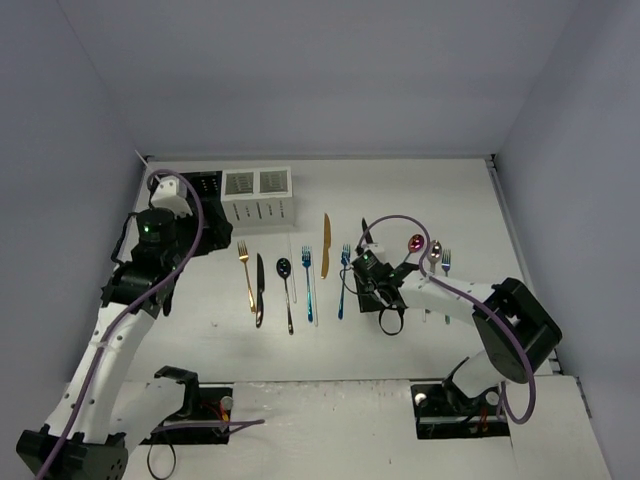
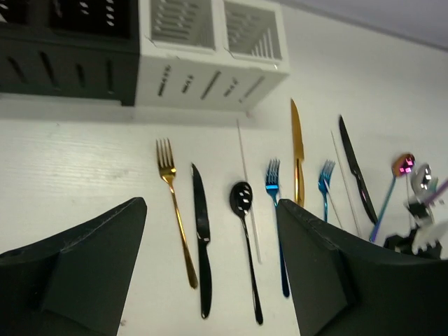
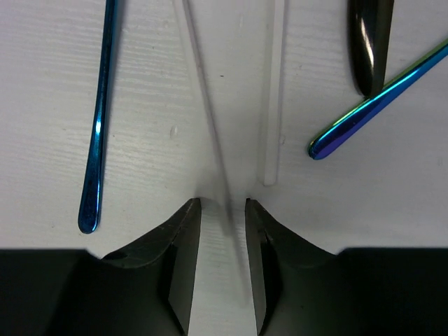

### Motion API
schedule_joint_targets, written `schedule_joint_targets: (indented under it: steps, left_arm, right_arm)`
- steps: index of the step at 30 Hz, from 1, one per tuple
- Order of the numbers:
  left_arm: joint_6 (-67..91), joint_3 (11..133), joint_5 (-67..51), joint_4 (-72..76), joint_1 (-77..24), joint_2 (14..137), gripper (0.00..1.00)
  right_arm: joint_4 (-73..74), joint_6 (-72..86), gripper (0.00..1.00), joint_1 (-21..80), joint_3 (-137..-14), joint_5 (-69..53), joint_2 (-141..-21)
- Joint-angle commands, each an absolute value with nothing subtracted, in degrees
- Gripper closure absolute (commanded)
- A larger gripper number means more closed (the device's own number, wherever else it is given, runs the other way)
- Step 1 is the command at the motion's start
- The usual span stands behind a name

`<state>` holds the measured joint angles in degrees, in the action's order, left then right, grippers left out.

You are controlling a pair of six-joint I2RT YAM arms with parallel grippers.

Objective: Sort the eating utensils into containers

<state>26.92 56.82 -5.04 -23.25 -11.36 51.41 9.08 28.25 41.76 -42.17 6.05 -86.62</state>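
The utensils lie in a row on the white table: a gold fork (image 1: 245, 275), black knife (image 1: 259, 290), black slotted spoon (image 1: 286, 290), blue forks (image 1: 307, 285) and a gold knife (image 1: 325, 245). The white caddy (image 1: 257, 195) and black caddy (image 1: 200, 188) stand at the back left. My right gripper (image 3: 222, 210) is low on the table, jaws narrowly open, straddling a thin pale chopstick (image 3: 210, 119). A second chopstick (image 3: 273, 105) lies just right of it. My left gripper (image 2: 210, 206) is wide open and empty, hovering above the row near the caddies.
Beside my right gripper (image 1: 358, 270) lie a blue fork handle (image 3: 98, 119), a black knife end (image 3: 369, 42) and an iridescent handle (image 3: 378, 105). A pink spoon (image 1: 416, 242), another spoon (image 1: 434, 250) and a small blue fork (image 1: 445, 262) lie further right.
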Motion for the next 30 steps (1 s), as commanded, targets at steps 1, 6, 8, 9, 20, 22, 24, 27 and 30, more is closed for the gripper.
schedule_joint_targets:
  steps: [1,6,8,9,20,22,24,27,30]
  left_arm:
    - [28.8,56.8,-6.6,-22.9,-16.0,49.0,0.28]
    - [31.3,55.4,-8.0,-22.6,-21.5,50.2,0.28]
    - [32.1,55.8,-8.3,-22.4,-23.4,51.5,0.28]
    - [32.4,56.2,-8.3,-22.4,-24.7,52.2,0.28]
    - [34.8,63.2,-7.6,-20.0,-36.7,58.7,0.27]
    - [35.8,63.7,-7.0,-18.6,-38.5,59.9,0.27]
    - [36.4,64.0,-6.5,-17.8,-40.3,61.0,0.27]
    - [36.9,64.9,-4.8,-15.3,-42.9,63.1,0.27]
    - [38.0,65.1,-4.0,-12.2,-44.0,64.7,0.27]
  right_arm:
    - [9.8,28.9,0.90,41.8,-40.2,0.5,-89.9]
    - [9.9,28.4,1.00,42.8,-40.6,0.5,-86.7]
    - [10.0,27.7,1.00,43.9,-41.3,0.7,-84.6]
    - [10.0,27.4,1.00,44.7,-41.9,0.9,-83.5]
    - [10.7,23.5,1.00,51.2,-52.0,2.0,-73.3]
    - [10.6,22.4,1.00,52.0,-54.4,2.1,-71.4]
    - [10.5,21.4,1.00,52.7,-55.7,2.1,-70.4]
    - [10.5,19.9,1.00,53.6,-59.5,2.2,-68.6]
    - [10.3,19.4,1.00,54.5,-61.4,2.0,-67.6]
